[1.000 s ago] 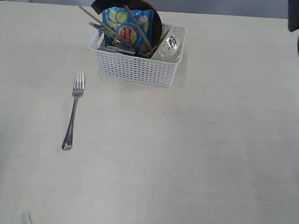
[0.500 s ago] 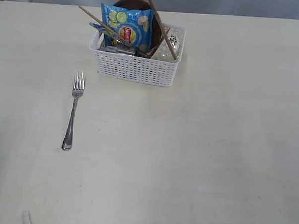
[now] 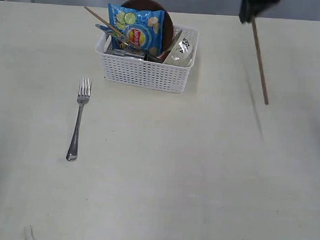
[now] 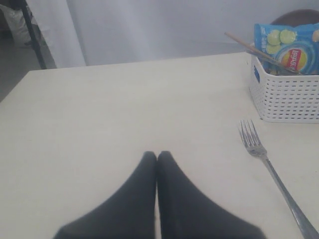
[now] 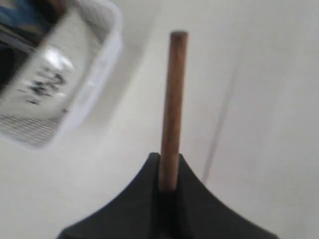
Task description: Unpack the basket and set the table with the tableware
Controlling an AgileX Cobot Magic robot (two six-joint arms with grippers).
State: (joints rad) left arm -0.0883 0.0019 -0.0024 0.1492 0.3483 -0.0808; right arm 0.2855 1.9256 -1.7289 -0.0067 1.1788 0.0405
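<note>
Right gripper (image 5: 168, 172) pinches one slim brown wooden chopstick (image 3: 259, 63), which hangs above the cream-white tabletop (image 3: 200, 169), right of the white lattice plastic basket (image 3: 146, 74). Left gripper (image 4: 157, 158) pressed together, empty. Steel fork (image 3: 79, 119) lies flat, left-front of basket.

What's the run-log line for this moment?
right gripper: shut on chopstick, clear of basket | left gripper: shut, empty | fork: on table

Pale tabletop, one bright bag
Cream-white table (image 3: 173, 179); white basket (image 3: 146, 74) with a perforated lattice; blue chip bag (image 3: 136, 28) printed with green cucumber slices and a red-and-yellow logo; dark brown plate (image 3: 146, 3); brown wooden chopstick (image 3: 259, 63); silver steel fork (image 3: 78, 119); black right gripper (image 3: 250, 15).
</note>
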